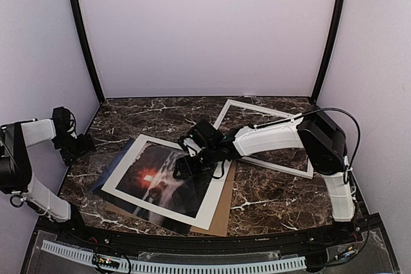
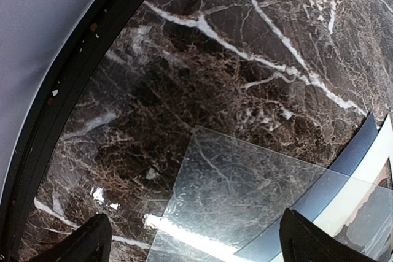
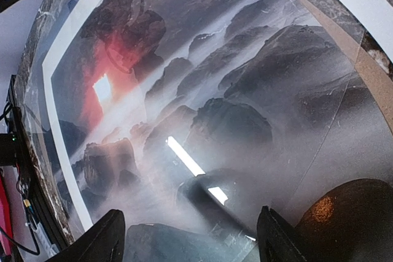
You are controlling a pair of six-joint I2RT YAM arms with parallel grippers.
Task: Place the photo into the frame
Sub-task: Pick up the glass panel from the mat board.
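Photo (image 1: pixel 160 181) lies flat on the marble table (image 1: pixel 270 197), toward 8 o'clock from the table's middle in the top view, turned askew. A white mat (image 1: pixel 125 174) borders it, and a dark strip of it shows beyond the mat's 7 o'clock edge. Brown cardboard (image 1: pixel 225 206) sticks out from under the stack at 5 o'clock. A clear sheet (image 2: pixel 245 188) lies over the left side of the stack and reaches out past it onto the bare marble, as my left wrist camera shows.

The frame (image 1: pixel 221 115) sits apart at 2 o'clock, flat on the table, with my right arm stretched across it.

My right gripper (image 1: pixel 183 166) hangs over the picture's 2 o'clock edge. Its fingers (image 3: pixel 107 237) stand well apart, with only misty rocks seen between them; I cannot tell whether they touch the surface.

My left gripper (image 1: pixel 82 144) is at the table's 9 o'clock edge, spread wide and holding nothing.
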